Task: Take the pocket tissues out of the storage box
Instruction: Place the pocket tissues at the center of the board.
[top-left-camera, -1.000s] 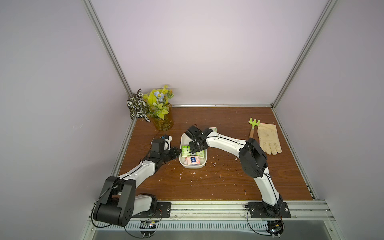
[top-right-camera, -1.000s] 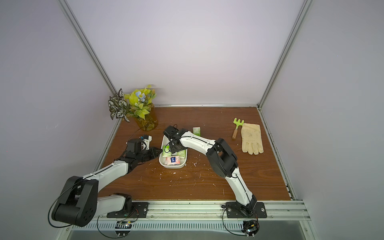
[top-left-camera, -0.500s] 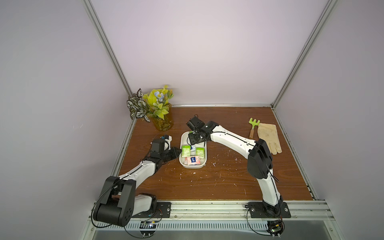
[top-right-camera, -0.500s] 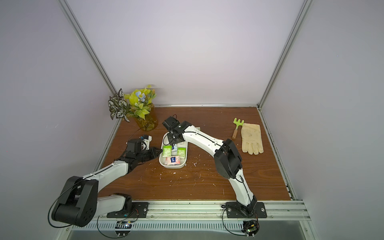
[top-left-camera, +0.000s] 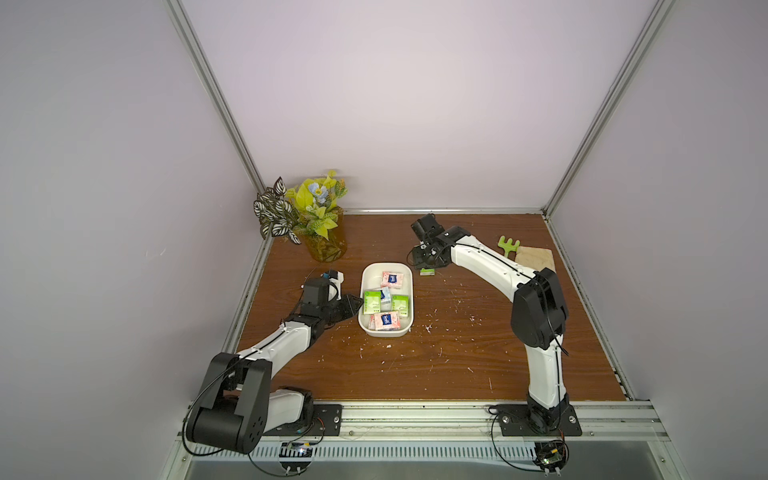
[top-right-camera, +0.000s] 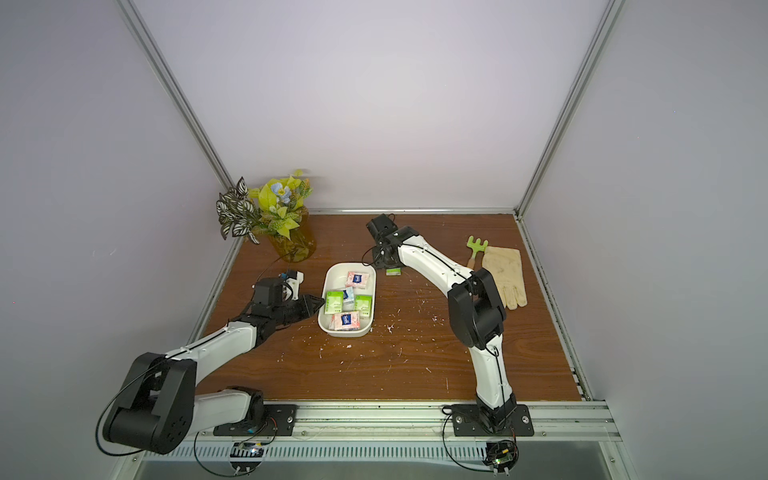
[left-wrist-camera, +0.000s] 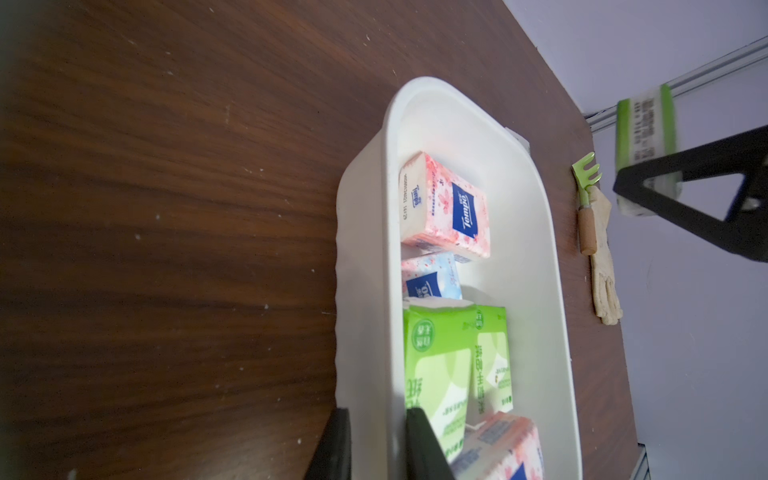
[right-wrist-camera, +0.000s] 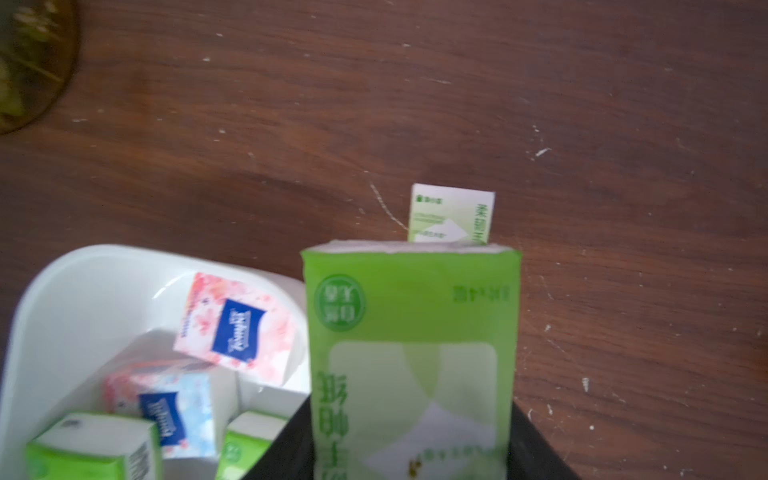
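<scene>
So the biggest thing here is the wooden table (top-left-camera: 436, 365), scuffed with little white flecks, with two white-and-black arms reaching in from the near edge. The white storage box (top-left-camera: 366, 286) sits left of the middle. The left gripper (top-left-camera: 351, 305) is clamped on the box's left wall: in the left wrist view one finger (left-wrist-camera: 332, 449) sits outside the wall and the other one inside it.

In the far left corner there's an amber vase (top-left-camera: 326, 247) with yellow-green leaves. Over on the right a beige glove (top-right-camera: 505, 270) lies flat with a little green hand rake (top-right-camera: 476, 247) just beside it.

The right gripper (top-left-camera: 426, 259) is raised beyond the box's far right corner and pinches a green packet (right-wrist-camera: 411, 357) of pocket tissues; in the right wrist view the packet sticks out from between the dark fingers. Right under it on the table lies another green packet (top-left-camera: 427, 272), just outside the box.

Inside the box I can count five packets in both top views: a pink packet (top-left-camera: 393, 279) at the far end, a pale-blue packet (top-left-camera: 385, 294) partly tucked under others, two green ones in the middle (top-left-camera: 372, 302) (top-left-camera: 400, 306), and another pink one (top-left-camera: 385, 321) at the near end.
</scene>
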